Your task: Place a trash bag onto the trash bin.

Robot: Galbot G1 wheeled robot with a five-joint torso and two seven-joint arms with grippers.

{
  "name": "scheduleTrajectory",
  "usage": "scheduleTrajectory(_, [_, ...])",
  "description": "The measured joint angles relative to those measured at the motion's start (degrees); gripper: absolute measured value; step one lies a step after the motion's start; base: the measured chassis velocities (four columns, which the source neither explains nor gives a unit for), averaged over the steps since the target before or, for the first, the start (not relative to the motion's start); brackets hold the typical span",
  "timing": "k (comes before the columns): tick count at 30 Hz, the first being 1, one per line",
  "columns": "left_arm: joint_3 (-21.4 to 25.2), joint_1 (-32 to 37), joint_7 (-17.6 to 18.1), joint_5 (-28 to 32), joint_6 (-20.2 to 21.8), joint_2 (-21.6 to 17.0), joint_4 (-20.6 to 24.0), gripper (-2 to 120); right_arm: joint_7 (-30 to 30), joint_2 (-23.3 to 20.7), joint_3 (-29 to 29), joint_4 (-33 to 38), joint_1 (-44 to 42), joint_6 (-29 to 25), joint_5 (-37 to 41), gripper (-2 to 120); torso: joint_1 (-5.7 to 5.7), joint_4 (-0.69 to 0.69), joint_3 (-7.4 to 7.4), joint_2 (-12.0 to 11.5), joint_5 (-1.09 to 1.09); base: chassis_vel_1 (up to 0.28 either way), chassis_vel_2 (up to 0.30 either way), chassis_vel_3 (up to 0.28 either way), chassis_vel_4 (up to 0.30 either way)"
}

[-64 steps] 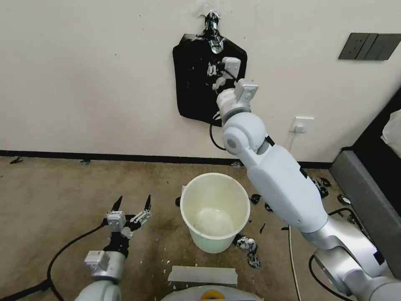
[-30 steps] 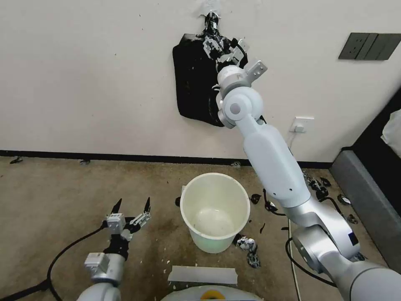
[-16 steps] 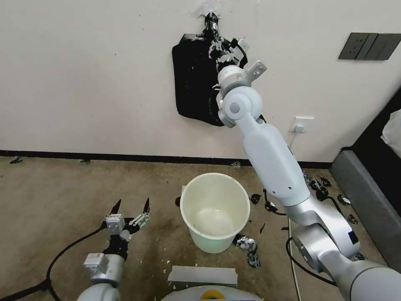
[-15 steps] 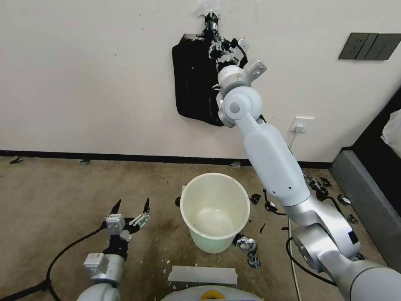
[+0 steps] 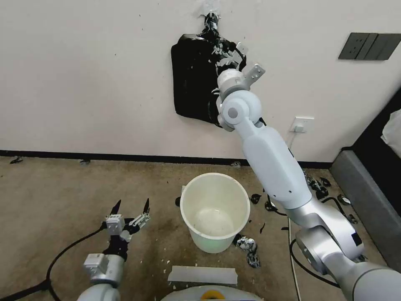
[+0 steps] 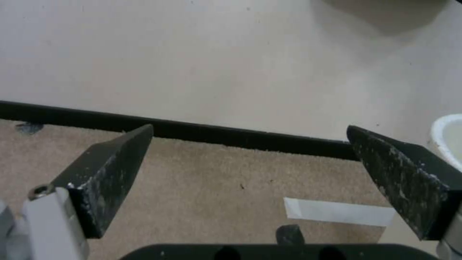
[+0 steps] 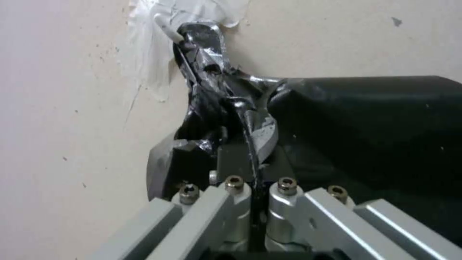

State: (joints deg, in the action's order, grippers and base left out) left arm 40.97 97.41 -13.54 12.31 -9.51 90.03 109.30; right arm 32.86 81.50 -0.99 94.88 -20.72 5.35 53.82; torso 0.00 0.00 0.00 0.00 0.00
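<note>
Risen slightly, right gripper (image 5: 225, 52) pinches trash bag (image 7: 250, 126).

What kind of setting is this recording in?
Probably an indoor room set up as a home-style test space: carpeted floor, a plain wall with a switch panel, and a trash bin standing below a bundle of black bags hung on the wall, where the right hand is working.
</note>
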Motion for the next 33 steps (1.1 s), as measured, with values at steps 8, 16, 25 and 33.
scheduleTrajectory(8, [-0.1,-0.1,0.0,-0.1,0.0,0.1,0.0,100,1.4,-0.8,-0.5,1.6,-1.4,1.2,-0.9,0,0.00,0.00,0.00,0.0,0.00,0.000,0.000,0.000,0.000])
scheduleTrajectory(16, [-0.1,-0.1,0.0,-0.2,0.0,0.1,0.1,100,5.1,-0.8,-0.7,3.4,-3.5,5.5,-3.4,0,0.00,0.00,0.00,0.0,0.00,0.000,0.000,0.000,0.000])
scheduleTrajectory(25, [-0.1,-0.5,0.1,-0.3,0.1,0.0,0.3,100,9.3,-2.6,-1.3,8.8,-8.6,11.6,-6.5,0,0.00,0.00,0.00,0.0,0.00,0.000,0.000,0.000,0.000])
scheduleTrajectory(33, [-0.5,-0.6,0.1,-0.7,0.2,0.0,0.4,100,9.6,-2.5,-2.2,11.6,-14.1,12.7,-8.9,0,0.00,0.00,0.00,0.0,0.00,0.000,0.000,0.000,0.000])
